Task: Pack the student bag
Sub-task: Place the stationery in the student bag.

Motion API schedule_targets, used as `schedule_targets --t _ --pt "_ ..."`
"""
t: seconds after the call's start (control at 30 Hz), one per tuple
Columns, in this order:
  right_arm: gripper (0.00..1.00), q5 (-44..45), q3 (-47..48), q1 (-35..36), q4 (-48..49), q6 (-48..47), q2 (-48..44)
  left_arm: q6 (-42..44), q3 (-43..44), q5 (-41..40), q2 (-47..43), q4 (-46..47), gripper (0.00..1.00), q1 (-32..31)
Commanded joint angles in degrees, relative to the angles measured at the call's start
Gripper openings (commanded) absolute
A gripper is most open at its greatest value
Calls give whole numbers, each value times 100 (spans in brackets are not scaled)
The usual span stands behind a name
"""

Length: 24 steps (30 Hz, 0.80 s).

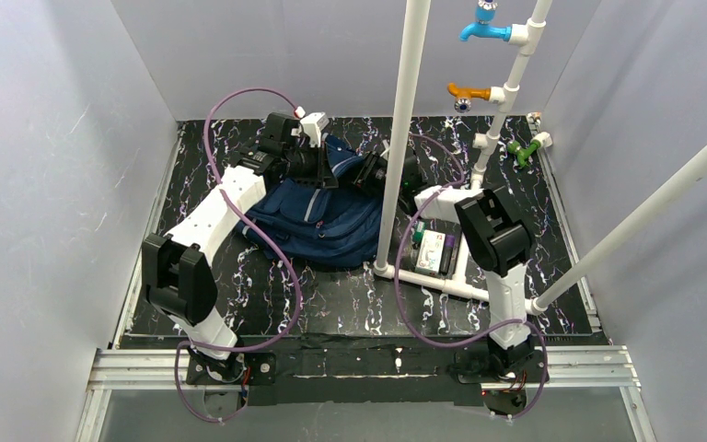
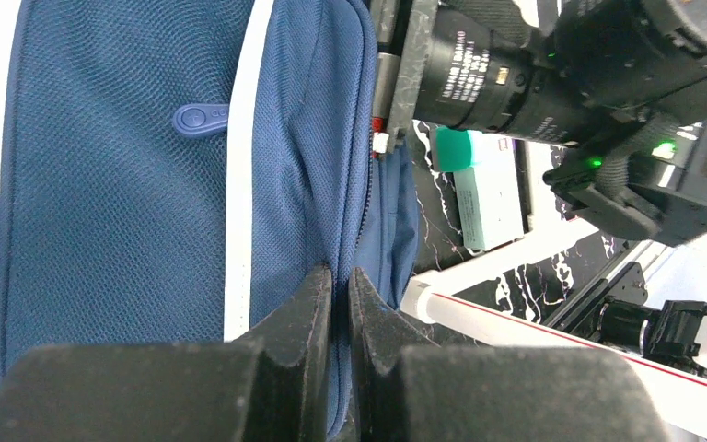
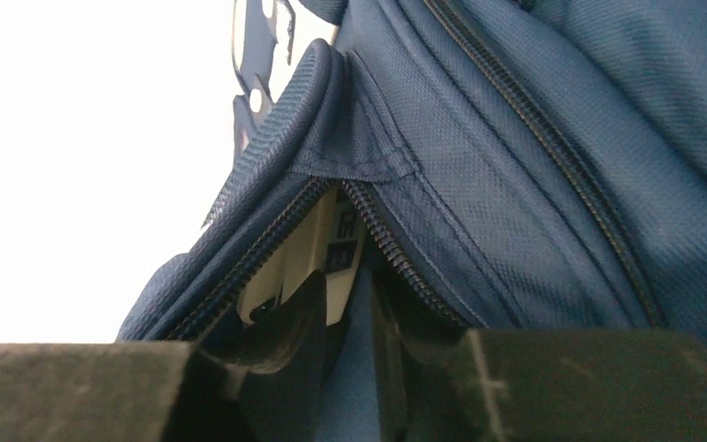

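Two tools work on one navy blue fabric student bag (image 1: 327, 216), which lies at the back centre of the black marbled desk (image 1: 350, 295). Recommended procedure: keep the zipper mouth taut and spread evenly, so contents pass without snagging the teeth. Left tool (image 2: 341, 281): closed, pinching a fold of bag fabric beside the zipper. Right tool (image 3: 348, 295): jaws narrowly apart, between the two zipper edges at the opening, with a flat white item (image 3: 318, 244) just behind. A firm grip cannot be confirmed.

Print on arm housing (image 2: 465, 78), tag (image 3: 341, 241) in student bag (image 3: 515, 184): both illegible.
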Motion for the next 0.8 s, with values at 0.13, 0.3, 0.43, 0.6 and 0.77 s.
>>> schedule_targets --t 0.13,0.3,0.43,0.6,0.77 --pt "49 521 -313 -241 -3557 -2618 -2010 -63 -28 543 -697 100 0 -54" --pt "68 1595 -891 -346 -6077 -4245 -3323 56 -134 513 -741 104 0 -28" --pt "85 2380 -1167 -434 -7297 -4226 -3997 94 -149 555 -661 104 0 -18" --pt "98 2800 -1165 -413 -8191 -3600 -4435 -11 -215 662 -539 264 0 -18" --pt "98 2809 -1902 -303 -7691 -3036 -4689 -145 -330 734 -513 453 0 -18"
